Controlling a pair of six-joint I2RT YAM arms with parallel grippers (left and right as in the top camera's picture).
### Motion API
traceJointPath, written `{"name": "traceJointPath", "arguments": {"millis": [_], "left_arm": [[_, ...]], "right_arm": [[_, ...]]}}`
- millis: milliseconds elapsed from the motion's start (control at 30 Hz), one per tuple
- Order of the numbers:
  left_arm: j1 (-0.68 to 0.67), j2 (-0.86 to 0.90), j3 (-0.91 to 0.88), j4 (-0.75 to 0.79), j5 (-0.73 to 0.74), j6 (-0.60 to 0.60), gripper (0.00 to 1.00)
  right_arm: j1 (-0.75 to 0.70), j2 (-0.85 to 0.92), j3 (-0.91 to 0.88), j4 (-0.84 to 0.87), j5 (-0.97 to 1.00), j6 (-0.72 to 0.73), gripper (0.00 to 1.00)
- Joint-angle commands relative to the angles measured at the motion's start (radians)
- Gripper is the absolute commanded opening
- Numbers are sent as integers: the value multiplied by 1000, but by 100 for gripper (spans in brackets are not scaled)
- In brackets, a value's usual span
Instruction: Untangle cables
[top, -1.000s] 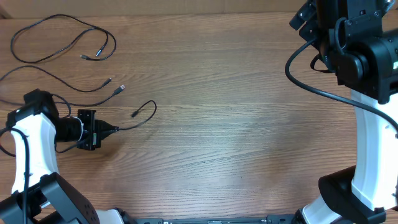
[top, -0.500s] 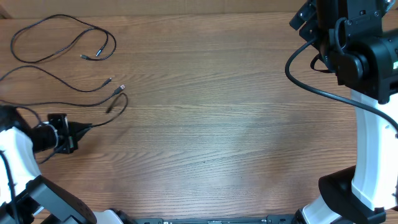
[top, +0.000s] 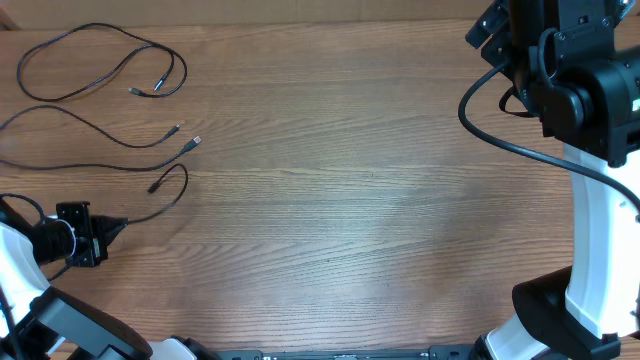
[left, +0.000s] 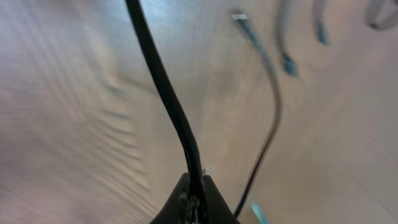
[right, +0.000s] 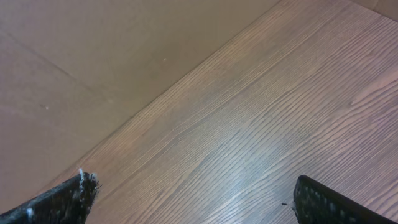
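The wooden counter (top: 350, 200) fills the overhead view, bare across its middle and right, with all the work gathered at its left end. The right arm (top: 598, 230) stands tall at the right edge. Its fingers (right: 323, 202) are spread as wide as they go and hold nothing, poised over the far right corner, well apart from every cord. The left arm (top: 25, 255) sits low at the near left corner. Its fingers (left: 186, 202) are pinched fully shut on the held cable (top: 184, 190), gripping it close to one end. From that grip the cord runs rightward across the counter, then hooks back toward the far edge and curls left, ending in a small dark plug tip (top: 155, 186). Its long axis therefore lies roughly left to right, leading away from the fingers toward the counter's centre. Beyond it lies the middle cable (top: 120, 143), its two silver-ended tips near the held cord's hook but not touching it. Farthest back, the looped cable (top: 22, 68) rests in the far left corner. From overhead the three cords seem to lie apart, none crossing another. The left arm is by far the nearer to all of them, so any remaining separating looks to be its job. The safe direction is probably toward the near edge, away from the middle cable's tips.
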Motion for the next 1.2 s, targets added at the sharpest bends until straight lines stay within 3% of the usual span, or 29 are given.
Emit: {"name": "traceJointPath", "arguments": {"millis": [0, 267, 433, 733, 900, 1033, 1133, 1167], "left_arm": [[5, 7, 11, -24, -254, -80, 4], [3, 7, 11, -4, -454, -70, 5], [-2, 7, 11, -8, -426, -68, 24], [-106, 7, 11, 11, -421, -51, 29], [-234, 7, 11, 51, -421, -59, 48], [-348, 8, 11, 90, -439, -43, 69], [-421, 13, 11, 117, -509, -43, 97], [-444, 16, 10, 130, -534, -43, 98]], "right_arm": [[-1, -3, -6, 2, 13, -9, 100], [-1, -3, -6, 2, 13, -9, 100], [-1, -3, -6, 2, 13, -9, 100], [-1, -3, -6, 2, 13, -9, 100], [-1, -3, -6, 2, 13, -9, 100], [-1, -3, -6, 2, 13, -9, 100], [-1, -3, -6, 2, 13, -9, 100], [-1, -3, -6, 2, 13, -9, 100]]}}
